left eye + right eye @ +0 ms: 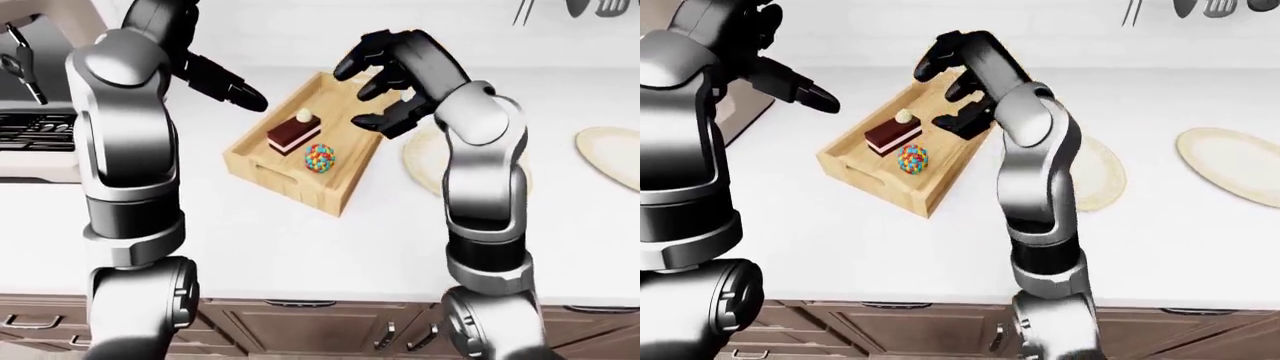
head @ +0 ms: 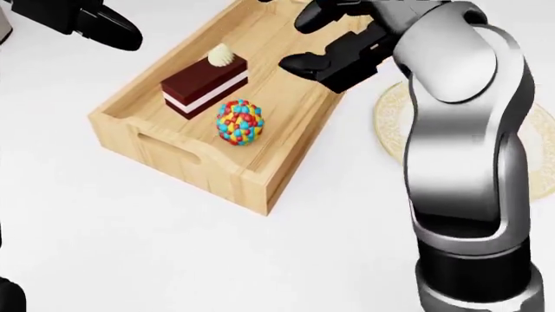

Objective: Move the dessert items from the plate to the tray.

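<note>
The light wooden rectangular tray [image 2: 260,188] lay at the upper centre of the head view on the white worktop [image 2: 130,260], and both dessert items were already inside it: the brown-and-white layered cake slice topped with a cream swirl [image 2: 203,84] lay in the middle of the tray, with the ball covered in multicoloured candy beads [image 2: 240,122] just beside it toward the lower right, close enough that contact could not be ruled out. The round cream-coloured plate [image 1: 1102,174], at the right of the tray and partly hidden by the right forearm, showed no dessert on its visible part. The right hand [image 1: 392,82] hung above the tray's upper-right end with its three fingers spread and nothing between them. The left hand [image 1: 237,91] sat above the upper left of the tray; its fingers appeared drawn together and held nothing visible. The transfer appeared complete, so the step in hand was judged to be the withdrawal. To perform it well, the right hand should have risen straight up before travelling sideways, fingers kept spread, so that neither the tray's rim nor the cake slice was knocked. A second pale plate [image 1: 610,154] at the far right was not involved.
</note>
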